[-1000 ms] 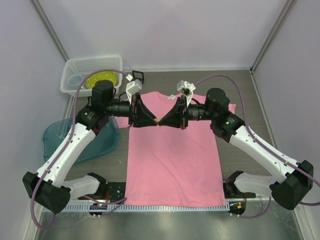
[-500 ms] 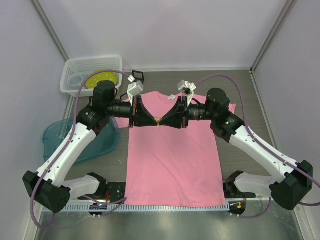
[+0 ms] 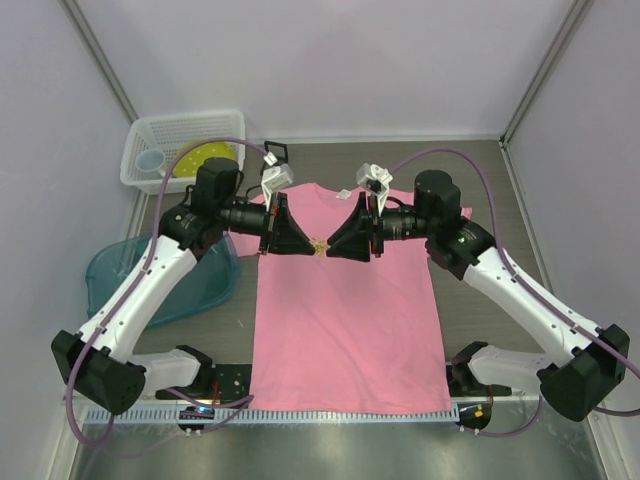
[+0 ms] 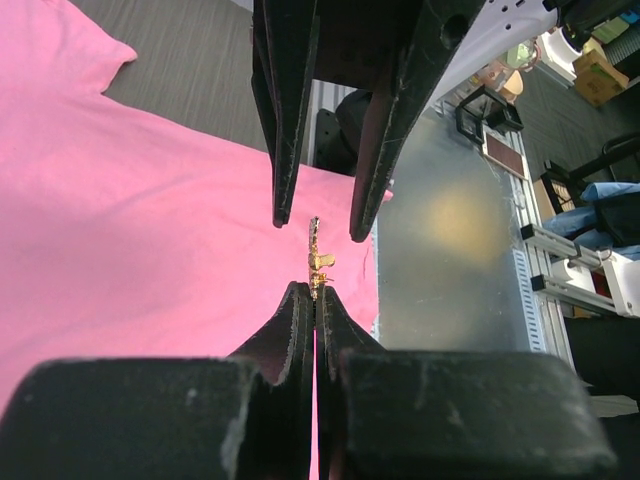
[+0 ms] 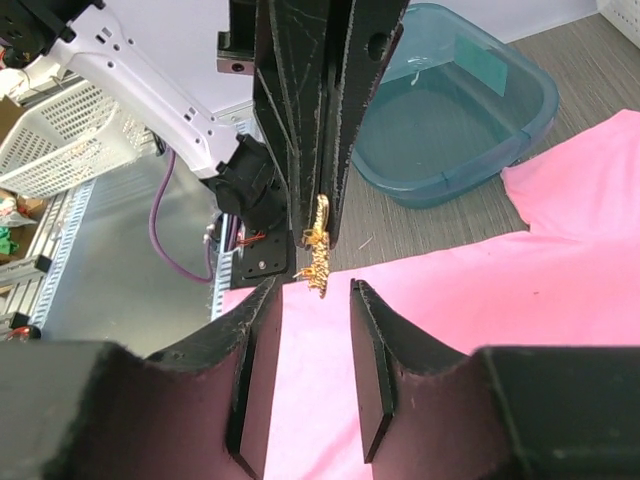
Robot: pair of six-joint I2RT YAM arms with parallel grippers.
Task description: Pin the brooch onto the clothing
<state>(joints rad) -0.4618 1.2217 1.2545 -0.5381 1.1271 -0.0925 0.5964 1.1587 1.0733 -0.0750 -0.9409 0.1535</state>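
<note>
One pink T-shirt. One brooch. Two grippers: left gripper, right gripper. One white basket, inside it one yellow disc, one pale cup. One teal tub. One small black box.

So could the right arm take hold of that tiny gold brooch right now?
Probably yes. The right arm has its jaws open, facing the brooch, with nothing between; the left arm pinches its other end in shut jaws.

The grey wood-grain table carries a pink T-shirt spread flat at its middle, a white basket at far left, a teal tub left, and a small black box far.
</note>
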